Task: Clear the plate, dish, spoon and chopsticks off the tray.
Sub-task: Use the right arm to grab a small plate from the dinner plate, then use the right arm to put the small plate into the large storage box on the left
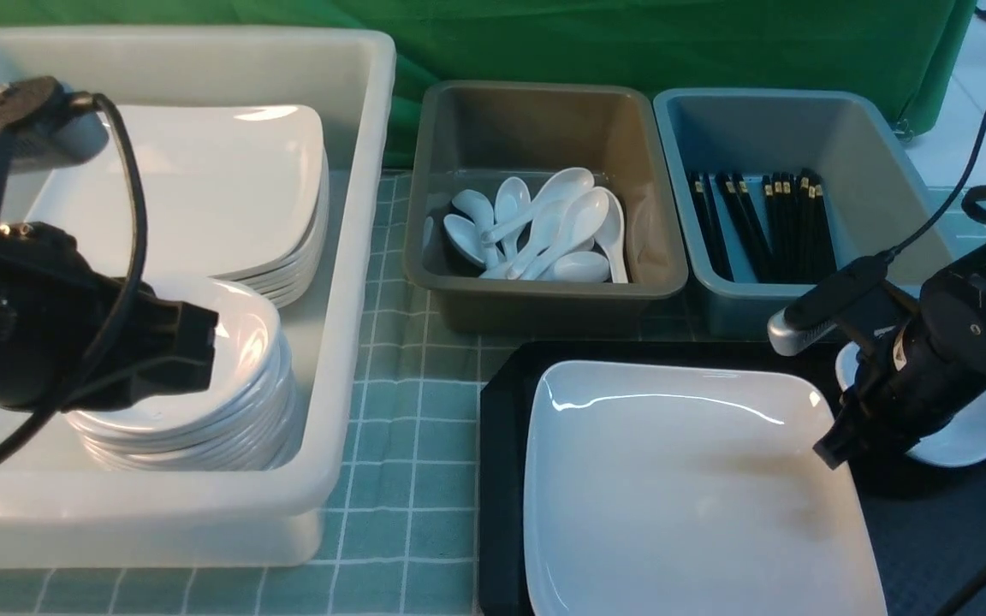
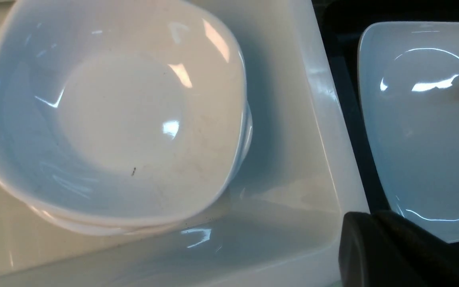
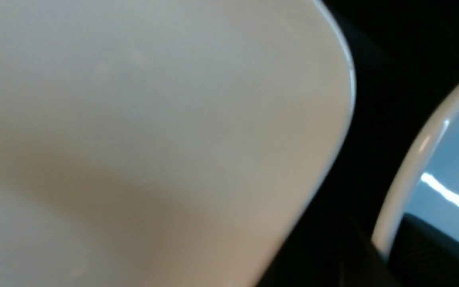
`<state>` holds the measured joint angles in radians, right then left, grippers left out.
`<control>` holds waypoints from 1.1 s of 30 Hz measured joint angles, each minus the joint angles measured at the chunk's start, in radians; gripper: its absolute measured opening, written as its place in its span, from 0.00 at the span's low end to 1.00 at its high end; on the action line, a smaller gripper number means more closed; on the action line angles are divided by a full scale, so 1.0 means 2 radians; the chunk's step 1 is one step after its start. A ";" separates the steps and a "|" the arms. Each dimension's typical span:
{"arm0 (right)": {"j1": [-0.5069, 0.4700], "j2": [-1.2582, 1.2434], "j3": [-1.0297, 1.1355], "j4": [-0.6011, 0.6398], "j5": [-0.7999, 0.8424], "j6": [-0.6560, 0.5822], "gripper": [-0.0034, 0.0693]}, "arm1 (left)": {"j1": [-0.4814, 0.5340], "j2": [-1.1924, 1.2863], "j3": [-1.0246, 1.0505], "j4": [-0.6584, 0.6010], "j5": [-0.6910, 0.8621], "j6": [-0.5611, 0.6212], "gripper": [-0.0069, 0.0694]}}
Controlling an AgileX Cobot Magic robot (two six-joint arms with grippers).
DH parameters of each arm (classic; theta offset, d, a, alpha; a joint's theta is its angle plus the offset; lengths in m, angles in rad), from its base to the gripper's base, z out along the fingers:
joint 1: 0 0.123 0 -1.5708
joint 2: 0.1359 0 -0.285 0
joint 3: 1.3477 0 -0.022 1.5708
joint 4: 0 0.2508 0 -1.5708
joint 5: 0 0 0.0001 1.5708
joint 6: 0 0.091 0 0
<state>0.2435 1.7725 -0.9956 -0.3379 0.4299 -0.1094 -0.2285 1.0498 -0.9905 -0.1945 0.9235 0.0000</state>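
The black tray [image 1: 501, 479] sits at the near right corner of the counter [image 1: 407, 479], and the large square plate [image 1: 681, 479] lies flat on its left part. The right pincer [image 1: 831, 449] is down at a small dish's left rim, angled low, probably to catch the raised edge, but I cannot tell whether it has closed on it. The small dish [image 1: 972, 432] sits on the tray just behind that arm. The left pincer [image 1: 198, 342], shut with nothing seen in it, hovers over the stacked dishes [image 1: 236, 411] in the white tub [image 1: 356, 257] at the left edge. Spoons [image 1: 544, 231] and chopsticks [image 1: 767, 222] lie sorted in the brown bin [image 1: 544, 299] and blue-grey bin [image 1: 870, 137] toward the far edge — none shows on the tray.
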 joint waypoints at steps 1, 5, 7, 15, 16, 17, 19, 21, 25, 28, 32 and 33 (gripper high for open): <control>0.001 -0.002 0.000 0.000 0.003 0.001 0.26 | 0.000 0.000 0.000 0.000 0.000 0.000 0.09; 0.016 -0.035 0.002 0.001 0.046 0.015 0.19 | 0.000 0.000 0.000 0.000 0.000 0.000 0.09; 0.026 -0.059 0.002 0.002 0.063 0.024 0.15 | 0.000 0.000 0.000 0.001 0.000 0.000 0.09; 0.098 -0.191 -0.035 0.038 0.086 0.043 0.13 | 0.000 0.000 0.000 0.082 0.032 -0.048 0.09; 0.107 -0.198 -0.046 0.046 0.086 0.037 0.13 | 0.000 0.000 0.000 0.097 0.039 -0.061 0.10; 0.119 -0.200 -0.069 0.066 0.086 0.023 0.13 | 0.000 -0.001 0.000 0.110 0.044 -0.073 0.10; 0.139 -0.197 -0.108 0.101 0.084 -0.005 0.13 | 0.000 -0.007 0.000 0.128 0.051 -0.086 0.10; 0.171 -0.181 -0.154 0.150 0.078 -0.049 0.13 | 0.000 -0.019 0.000 0.142 0.053 -0.103 0.10; 0.241 -0.122 -0.245 0.224 0.066 -0.122 0.13 | 0.000 -0.056 0.000 0.168 0.049 -0.163 0.10; 0.286 -0.063 -0.323 0.242 0.062 -0.139 0.13 | 0.000 -0.097 0.000 0.189 0.040 -0.198 0.10; 0.336 0.022 -0.414 0.245 0.064 -0.156 0.13 | 0.000 -0.152 0.000 0.200 0.042 -0.220 0.10; 0.343 0.034 -0.422 0.247 0.065 -0.160 0.13 | 0.000 -0.159 0.000 0.201 0.044 -0.222 0.10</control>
<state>0.9295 1.8407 -1.8394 0.1556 0.5605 -0.4285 -0.2285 0.7321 -0.9905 0.2078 1.0112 -0.4434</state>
